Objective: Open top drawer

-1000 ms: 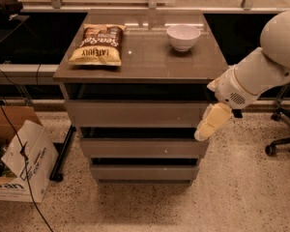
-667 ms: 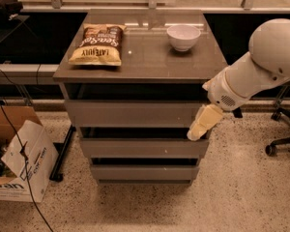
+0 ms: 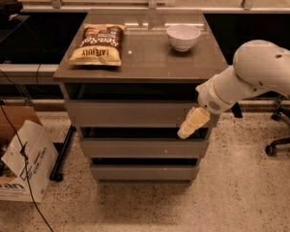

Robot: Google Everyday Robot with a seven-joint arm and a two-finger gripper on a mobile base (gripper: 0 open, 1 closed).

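1. The white robot arm (image 3: 261, 74) enters from the right side, and its thick rounded segment slopes down and to the left toward the drawer unit.
2. The cream-coloured claw (image 3: 184, 132) hangs from the wrist and points down and to the left. It is in front of the right end of the top drawer (image 3: 130, 114), with its tip just below the front panel.
3. The claw is released, but it cannot be told if it touches the panel.
4. The top drawer sits directly under the bench (image 3: 150, 64), with a dark gap above its flat front. The middle drawer (image 3: 135, 148) and the bottom drawer (image 3: 140, 172) are below it, each narrower.
5. On the bench, a bag of chips (image 3: 97, 44) lies at the left and a white bowl (image 3: 183, 36) stands at the right, well apart.
6. A cardboard box (image 3: 19, 161) stands on the speckled floor at the left, and the base of an office chair (image 3: 282, 141) is at the right.
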